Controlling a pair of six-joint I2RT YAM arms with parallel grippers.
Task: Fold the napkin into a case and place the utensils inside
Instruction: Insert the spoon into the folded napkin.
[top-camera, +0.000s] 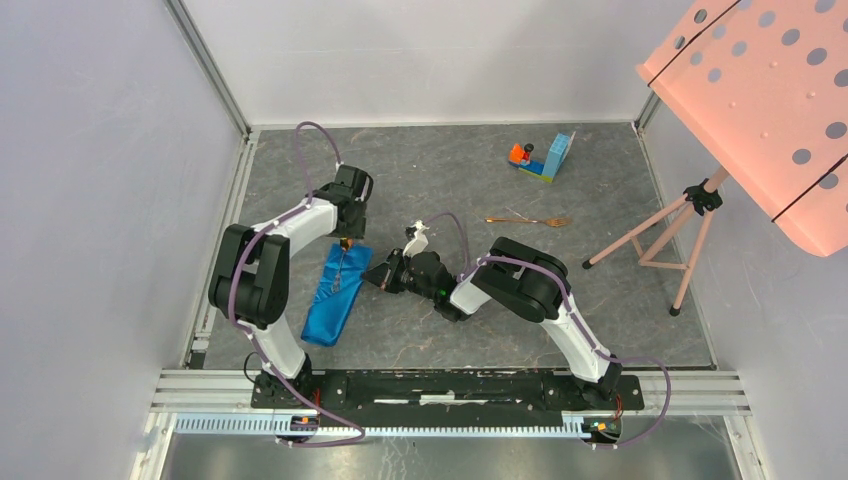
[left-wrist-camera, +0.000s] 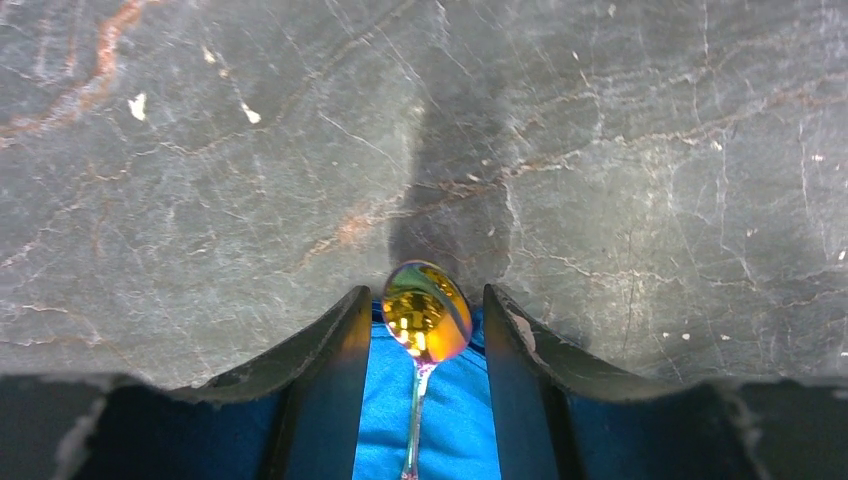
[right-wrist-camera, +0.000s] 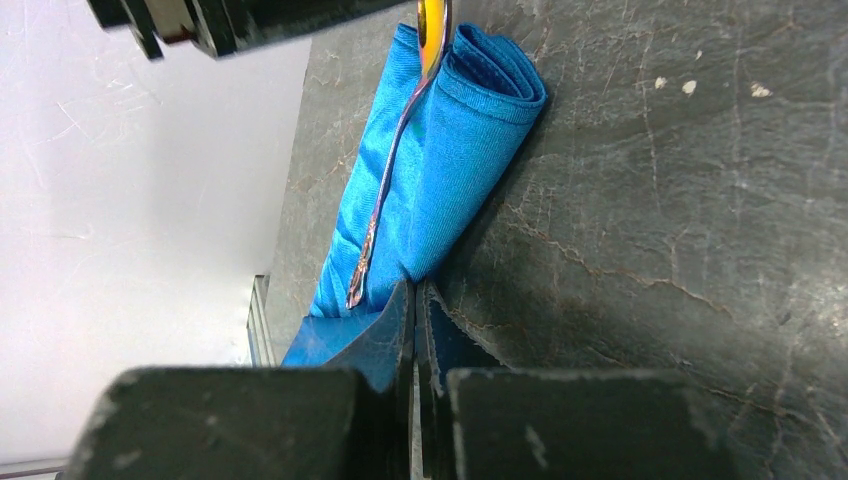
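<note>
Two arms meet at the folded blue case on the grey table.
The case lies as a narrow oblong at the left side of the table. The left gripper hovers over its far end, jaws apart on both sides of the spoon bowl without touching it. The right gripper has its jaws together at the case's right edge. The spoon lies on top of the cloth; a fork lies well apart.

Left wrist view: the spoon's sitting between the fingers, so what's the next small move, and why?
Probably close the left gripper on the spoon: its fingers straddle the bowl with gaps either side, and the spoon lies on top of the napkin, not inside, while the right gripper pinches the cloth's edge.
</note>
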